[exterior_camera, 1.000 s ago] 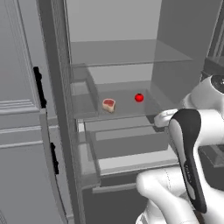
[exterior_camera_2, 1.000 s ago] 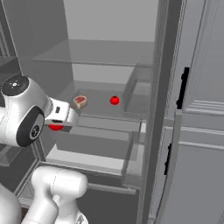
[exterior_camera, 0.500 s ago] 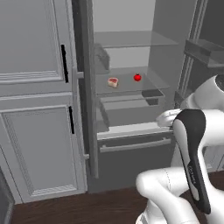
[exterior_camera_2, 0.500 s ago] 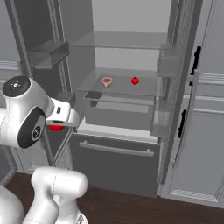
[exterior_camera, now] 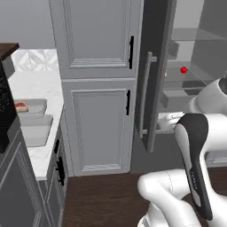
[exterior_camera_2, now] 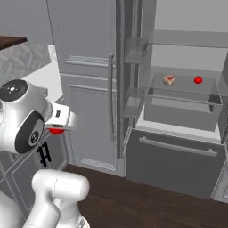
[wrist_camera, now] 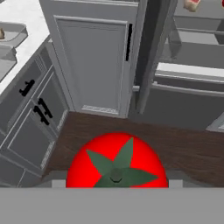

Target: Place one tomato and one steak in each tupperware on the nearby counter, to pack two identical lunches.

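My gripper [exterior_camera_2: 57, 128] is shut on a red tomato [wrist_camera: 117, 166] with a green stem, which sits large at the bottom of the hand view. Two clear tupperware stand on the white counter [exterior_camera: 46, 91] at the left: the far one [exterior_camera: 34, 106] holds a steak [exterior_camera: 20, 106], and the near one [exterior_camera: 36, 129] looks empty. In the hand view both tupperware [wrist_camera: 12, 34] lie at the top left corner. Inside the open fridge a second steak [exterior_camera_2: 168, 79] and a second tomato [exterior_camera_2: 197, 80] rest on a glass shelf.
A tall grey cabinet [exterior_camera: 97, 88] stands between the counter and the fridge. The fridge's open door [exterior_camera: 150, 93] juts out edge-on with a long handle. The freezer drawer [exterior_camera_2: 173, 156] is below the shelves. Dark wood floor [wrist_camera: 175, 144] lies in front. A dark wooden shelf [exterior_camera: 5, 48] rises at far left.
The base has backed away from the fridge and swung left, so the whole picture has shifted. The counter with the tupperware has come into view. The tomato stays in my grip.
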You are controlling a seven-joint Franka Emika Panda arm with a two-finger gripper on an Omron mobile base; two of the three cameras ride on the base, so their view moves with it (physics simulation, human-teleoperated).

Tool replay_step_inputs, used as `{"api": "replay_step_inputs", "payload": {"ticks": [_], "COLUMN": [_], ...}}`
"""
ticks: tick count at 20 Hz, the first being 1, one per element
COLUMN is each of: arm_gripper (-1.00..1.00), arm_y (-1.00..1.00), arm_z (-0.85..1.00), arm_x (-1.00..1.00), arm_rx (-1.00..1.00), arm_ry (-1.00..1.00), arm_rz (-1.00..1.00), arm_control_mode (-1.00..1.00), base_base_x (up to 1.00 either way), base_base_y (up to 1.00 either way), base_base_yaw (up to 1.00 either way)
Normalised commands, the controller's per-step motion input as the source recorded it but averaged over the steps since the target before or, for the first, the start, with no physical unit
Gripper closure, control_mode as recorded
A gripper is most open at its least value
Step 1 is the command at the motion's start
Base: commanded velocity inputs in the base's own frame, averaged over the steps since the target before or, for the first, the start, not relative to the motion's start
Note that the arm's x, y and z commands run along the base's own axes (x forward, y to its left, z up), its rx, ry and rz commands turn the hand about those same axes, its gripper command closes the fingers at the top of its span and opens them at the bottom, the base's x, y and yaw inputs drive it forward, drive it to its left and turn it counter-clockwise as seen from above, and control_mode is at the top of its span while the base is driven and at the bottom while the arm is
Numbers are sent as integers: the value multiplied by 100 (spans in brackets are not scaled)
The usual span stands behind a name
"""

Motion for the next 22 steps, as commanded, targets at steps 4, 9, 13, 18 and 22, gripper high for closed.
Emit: {"api": "replay_step_inputs", "payload": {"ticks": [4, 9, 13, 18, 22], "arm_gripper": [100, 100, 100, 100, 100], "arm_y": [0, 0, 0, 0, 0], "arm_z": [0, 0, 0, 0, 0], "arm_x": [0, 0, 0, 0, 0], "arm_rx": [0, 0, 0, 0, 0], "arm_ry": [0, 0, 0, 0, 0], "arm_rz": [0, 0, 0, 0, 0], "arm_control_mode": [100, 100, 100, 100, 100], "base_base_x": [97, 100, 85, 21, 49], "base_base_y": [49, 15, 49, 63, 61], "base_base_yaw": [28, 27, 28, 30, 40]}}
